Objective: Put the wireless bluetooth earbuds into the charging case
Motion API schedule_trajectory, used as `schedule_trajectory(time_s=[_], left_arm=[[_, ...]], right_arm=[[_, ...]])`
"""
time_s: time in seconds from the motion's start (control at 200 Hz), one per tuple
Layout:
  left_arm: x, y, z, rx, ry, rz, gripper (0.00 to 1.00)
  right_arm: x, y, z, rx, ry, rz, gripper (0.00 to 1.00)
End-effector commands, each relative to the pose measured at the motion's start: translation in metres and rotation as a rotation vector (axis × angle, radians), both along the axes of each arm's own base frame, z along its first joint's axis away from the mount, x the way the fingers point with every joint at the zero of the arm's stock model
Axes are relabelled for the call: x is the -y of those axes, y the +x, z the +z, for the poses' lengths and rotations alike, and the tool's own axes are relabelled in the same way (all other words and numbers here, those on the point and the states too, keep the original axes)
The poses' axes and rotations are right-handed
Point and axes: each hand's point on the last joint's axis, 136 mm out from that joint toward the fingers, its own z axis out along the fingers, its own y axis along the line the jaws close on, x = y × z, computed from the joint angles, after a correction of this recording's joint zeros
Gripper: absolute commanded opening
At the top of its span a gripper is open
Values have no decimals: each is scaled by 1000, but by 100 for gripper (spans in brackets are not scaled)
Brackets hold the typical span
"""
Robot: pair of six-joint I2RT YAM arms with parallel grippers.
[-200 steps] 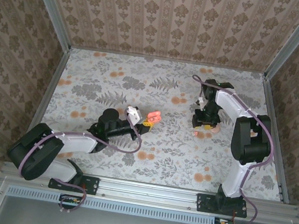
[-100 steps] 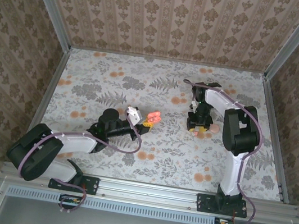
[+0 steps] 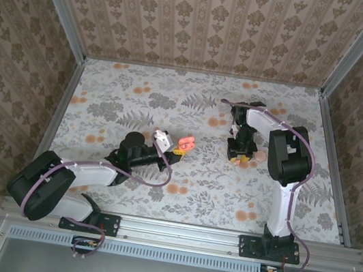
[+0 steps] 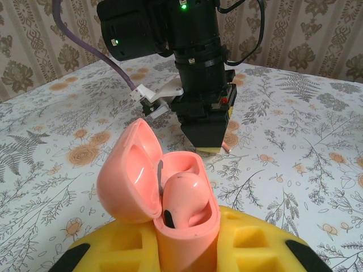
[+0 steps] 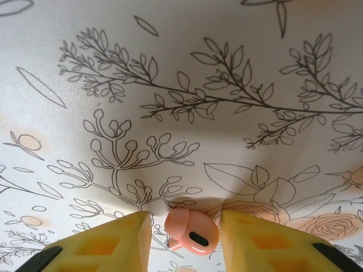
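The salmon-pink charging case [image 4: 190,241] stands upright between the yellow pads [image 4: 108,249] of my left gripper [image 4: 187,252], which is shut on it. Its lid [image 4: 127,175] hangs open to the left and one earbud [image 4: 184,198] sits inside. In the top view the case [image 3: 185,141] is held mid-table at the left gripper [image 3: 178,148]. The other earbud [image 5: 193,231] lies on the cloth between the yellow pads [image 5: 113,246] of my right gripper [image 5: 186,239], which points straight down, open, with a narrow gap on each side. The right gripper [image 3: 241,154] is right of centre.
The tablecloth has flat orange printed flower spots [image 3: 176,189]. Patterned walls [image 3: 206,22] close in the back and both sides. A metal rail [image 3: 180,232] with the arm bases runs along the near edge. The right arm [image 4: 195,62] stands just beyond the case in the left wrist view.
The right arm has swung its elbow in and shifted the gripper slightly left, and its jaws have narrowed around the earbud on the table. The left arm and case have stayed still.
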Motion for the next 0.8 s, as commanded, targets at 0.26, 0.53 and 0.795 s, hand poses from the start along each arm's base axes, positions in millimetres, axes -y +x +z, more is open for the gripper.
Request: schedule_trajectory(time_s=[0.26,0.53,0.795], left_arm=[[-1,2,12,44,-15,-2,12],[-1,1,8,34,-9,-4,12],[3,4,2,22,-12,-7,12]], right_arm=[[8,-9,-9,-25,-58,-12,29],[8,-10,-2,31,-44,-21,23],[0,-1,20,181,12,-31,21]])
